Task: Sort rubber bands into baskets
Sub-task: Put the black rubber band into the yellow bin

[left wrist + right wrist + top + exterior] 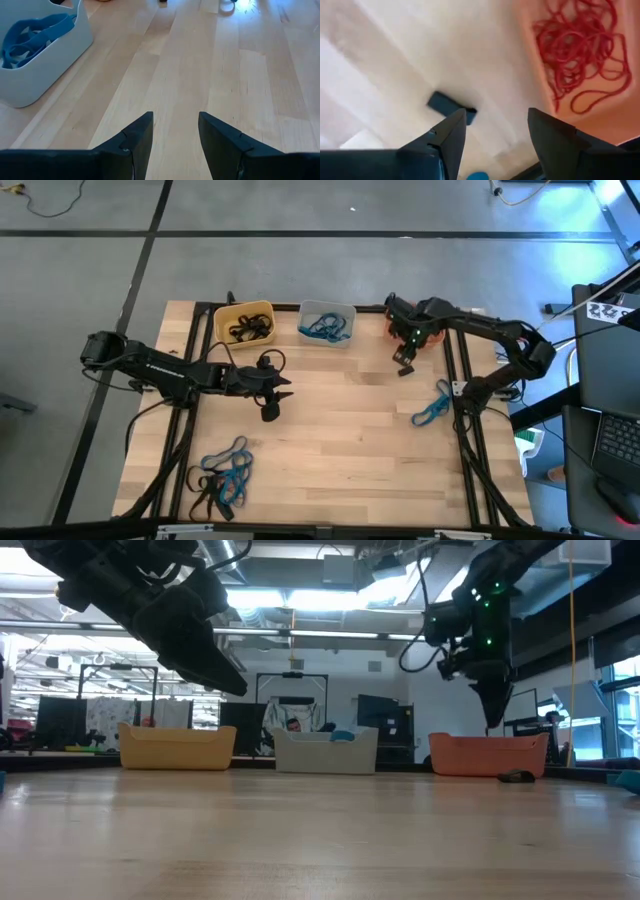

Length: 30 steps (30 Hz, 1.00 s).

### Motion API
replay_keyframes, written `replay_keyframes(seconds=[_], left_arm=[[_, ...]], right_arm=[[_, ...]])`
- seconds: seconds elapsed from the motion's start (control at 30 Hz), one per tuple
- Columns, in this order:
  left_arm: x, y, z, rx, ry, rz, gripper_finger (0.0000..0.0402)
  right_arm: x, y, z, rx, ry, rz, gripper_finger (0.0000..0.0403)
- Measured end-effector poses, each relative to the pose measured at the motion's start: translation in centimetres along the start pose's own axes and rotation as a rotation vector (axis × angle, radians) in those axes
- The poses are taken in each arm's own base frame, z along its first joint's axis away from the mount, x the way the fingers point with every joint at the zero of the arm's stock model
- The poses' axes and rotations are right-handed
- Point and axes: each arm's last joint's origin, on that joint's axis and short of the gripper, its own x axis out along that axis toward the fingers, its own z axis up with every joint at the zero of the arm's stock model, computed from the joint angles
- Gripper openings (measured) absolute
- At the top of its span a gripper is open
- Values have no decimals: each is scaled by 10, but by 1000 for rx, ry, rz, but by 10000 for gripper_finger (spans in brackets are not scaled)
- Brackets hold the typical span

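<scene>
Your right end effector hung spread and empty beside the orange basket, which held red bands. Your left end effector was spread too. Loose bands well short of the yellow basket remained unsorted on the worktop.

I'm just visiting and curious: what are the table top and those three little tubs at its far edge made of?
The pale table top looks like wood: jointed strips with visible grain and a soft sheen. The yellow tub, pale grey tub and orange tub look like moulded plastic: smooth, rounded walls of one even colour, matte to slightly glossy. I cannot be sure from looks alone.
</scene>
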Motion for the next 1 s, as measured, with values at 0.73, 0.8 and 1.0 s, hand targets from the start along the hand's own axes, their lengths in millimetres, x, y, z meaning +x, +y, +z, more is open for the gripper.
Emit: replay_keyframes(seconds=[0.73, 0.8, 1.0], left_arm=[[0, 0, -1, -15, -10, -2, 155], [0, 0, -1, -16, -10, -2, 155], [0, 0, -1, -15, -11, -2, 155]], right_arm=[[71, 31, -36, -284, 7, -9, 214], [74, 31, -39, -285, 23, -2, 213], [75, 32, -39, -266, 9, 35, 151]])
